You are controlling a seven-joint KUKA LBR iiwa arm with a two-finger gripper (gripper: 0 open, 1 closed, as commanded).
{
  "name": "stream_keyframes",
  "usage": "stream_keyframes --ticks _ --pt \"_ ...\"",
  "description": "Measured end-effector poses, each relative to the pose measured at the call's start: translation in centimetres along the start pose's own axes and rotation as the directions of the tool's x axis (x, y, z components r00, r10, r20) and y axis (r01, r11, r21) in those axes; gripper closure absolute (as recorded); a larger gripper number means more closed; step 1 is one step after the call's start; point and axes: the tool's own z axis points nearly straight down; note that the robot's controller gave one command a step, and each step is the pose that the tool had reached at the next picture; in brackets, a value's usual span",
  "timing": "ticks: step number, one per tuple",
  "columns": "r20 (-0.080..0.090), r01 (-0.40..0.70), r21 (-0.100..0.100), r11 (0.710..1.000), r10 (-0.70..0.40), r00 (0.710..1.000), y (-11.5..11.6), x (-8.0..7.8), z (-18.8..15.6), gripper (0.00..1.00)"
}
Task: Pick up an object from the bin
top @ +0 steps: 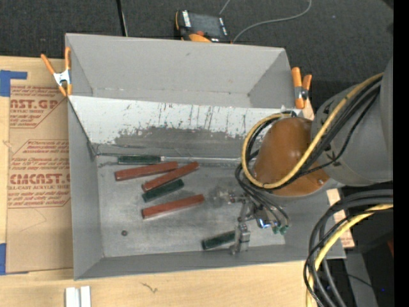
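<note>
My gripper (243,235) hangs low over the bin's front right part, below the arm's orange cover. It is at the right end of a short dark green bar (218,241) that lies flat near the front wall; whether it touches the bar I cannot tell. A red-brown bar (172,206) lies to the left, apart from the gripper.
Further left and back lie a dark green bar (162,190), two red-brown bars (170,176) (146,171) and a thin dark green stick (137,160) along the back wall. The bin's front wall is close to the gripper. Cables loop around the arm's wrist.
</note>
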Motion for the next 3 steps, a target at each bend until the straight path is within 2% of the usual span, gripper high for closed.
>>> stream_keyframes --ticks 1,2,3 --pt "-0.001 -0.036 0.001 0.999 0.036 0.999 -0.9 0.0 -0.8 0.00" --pt "0.006 -0.092 0.001 0.996 0.092 0.996 0.0 -0.4 3.2 0.00" --pt "0.006 -0.093 0.001 0.996 0.093 0.996 0.0 -0.6 3.1 0.00"
